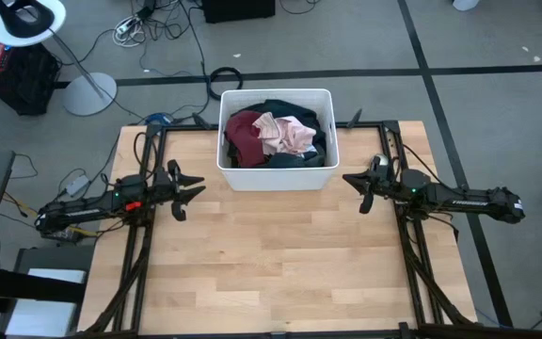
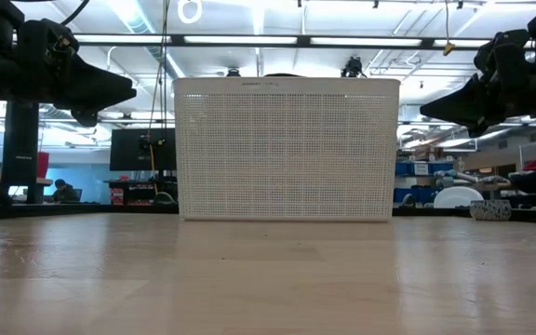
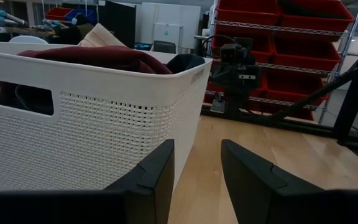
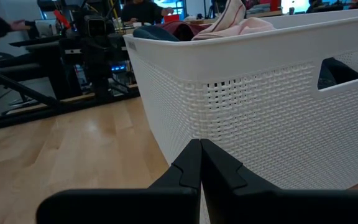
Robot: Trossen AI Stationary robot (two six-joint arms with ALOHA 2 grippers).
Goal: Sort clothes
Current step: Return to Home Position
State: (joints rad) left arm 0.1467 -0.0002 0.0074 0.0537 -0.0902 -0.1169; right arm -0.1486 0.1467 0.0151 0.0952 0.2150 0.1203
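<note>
The clothes (image 1: 276,137) lie piled in a white perforated bin (image 1: 277,179) at the table's far middle: a maroon piece (image 1: 245,137), a pale pink piece (image 1: 285,135) and dark garments (image 1: 294,113). My left gripper (image 1: 194,188) hovers open left of the bin, above the table. My right gripper (image 1: 350,180) hovers shut right of the bin. In the left wrist view the maroon piece (image 3: 92,57) shows over the bin's rim; in the right wrist view the pink piece (image 4: 232,25) does.
The bin (image 2: 287,149) stands on the wooden table (image 1: 271,273), with bare wood in front of it toward the near edge. Dark frame rails (image 1: 139,254) run along both sides of the table. Red shelving (image 3: 278,43) stands beyond the table.
</note>
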